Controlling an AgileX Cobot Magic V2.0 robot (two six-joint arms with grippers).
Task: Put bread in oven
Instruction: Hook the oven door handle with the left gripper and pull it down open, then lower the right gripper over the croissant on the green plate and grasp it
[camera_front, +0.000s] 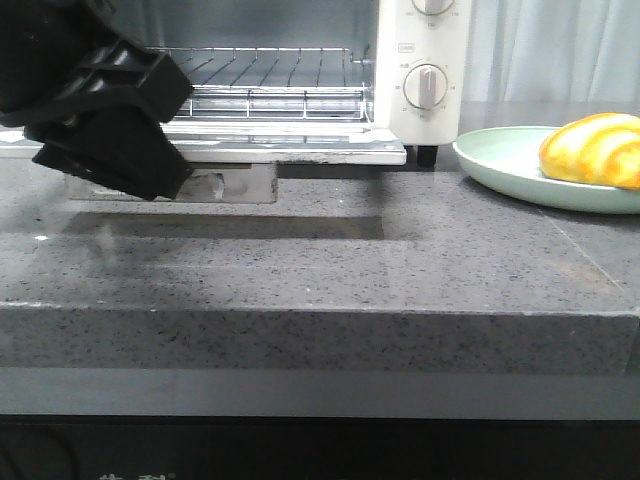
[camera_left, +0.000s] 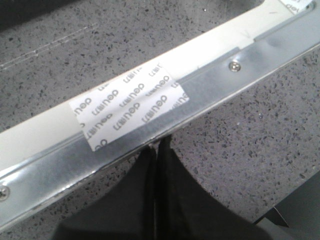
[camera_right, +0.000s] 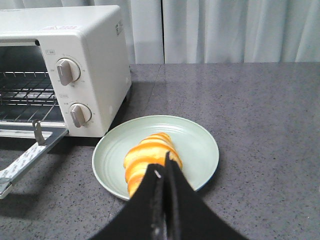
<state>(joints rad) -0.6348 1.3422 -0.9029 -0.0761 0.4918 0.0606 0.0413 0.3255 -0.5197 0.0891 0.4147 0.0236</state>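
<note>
Grey speckled counter (camera_front: 320, 270). Oven (camera_right: 95, 65) door dropped, rack exposed for loading. Bread (camera_right: 150, 162) sits on green plate (camera_right: 200, 145) beside it. My right pincer (camera_right: 164, 172) hovers above, fingers together, holding nothing.

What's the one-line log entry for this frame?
oven: door open | bread: on plate, ungrasped | left tool: shut, by door edge | right tool: shut, over bread
</note>
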